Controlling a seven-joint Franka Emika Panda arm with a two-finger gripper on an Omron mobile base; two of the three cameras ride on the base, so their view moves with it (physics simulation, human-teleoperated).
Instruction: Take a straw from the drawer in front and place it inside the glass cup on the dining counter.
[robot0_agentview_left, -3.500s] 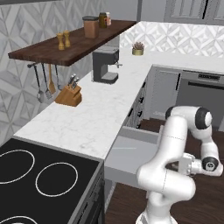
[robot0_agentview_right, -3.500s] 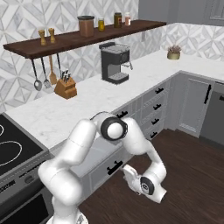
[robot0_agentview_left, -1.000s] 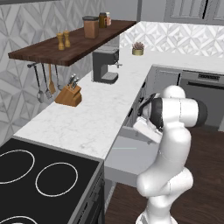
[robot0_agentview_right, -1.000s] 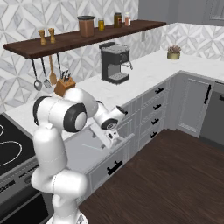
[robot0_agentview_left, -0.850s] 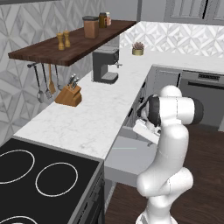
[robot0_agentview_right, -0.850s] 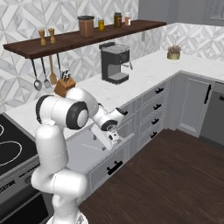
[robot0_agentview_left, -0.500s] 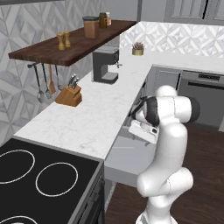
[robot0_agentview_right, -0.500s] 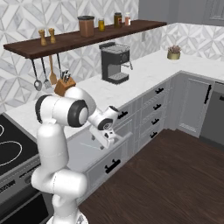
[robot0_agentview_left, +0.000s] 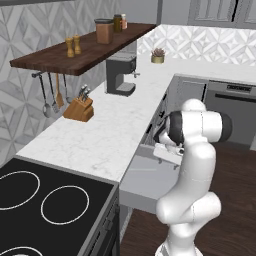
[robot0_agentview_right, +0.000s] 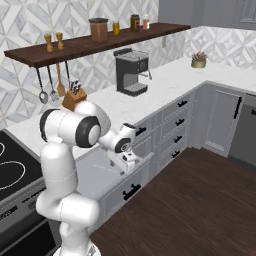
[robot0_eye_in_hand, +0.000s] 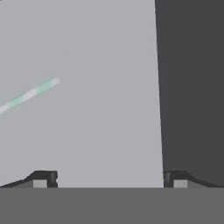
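Note:
The wide grey drawer (robot0_agentview_left: 142, 186) stands pulled out from under the marble worktop, and my hand reaches down into it. In the hand view the straw (robot0_eye_in_hand: 30, 93), a thin pale stick with faint green bands, lies slanted on the drawer's floor (robot0_eye_in_hand: 105, 65), up and to the left of my gripper (robot0_eye_in_hand: 109, 179). The gripper is open, nothing sits between its fingertips, and a darker drawer wall (robot0_eye_in_hand: 190, 87) runs along its right side. From the base views the gripper (robot0_agentview_left: 162, 151) (robot0_agentview_right: 131, 160) hangs low over the drawer (robot0_agentview_right: 97, 172). The glass cup and the dining counter are out of view.
The worktop (robot0_agentview_left: 107, 130) carries a coffee machine (robot0_agentview_left: 120, 75) and a knife block (robot0_agentview_left: 77, 108). A black stove (robot0_agentview_left: 45, 200) lies to the left of the drawer. Narrower drawers with dark handles (robot0_agentview_right: 175, 125) run to the right, above dark wood floor (robot0_agentview_right: 200, 200).
The arm has swung up from low beside the cabinets to over the open drawer. In the last second the hand has sunk a little further into the drawer.

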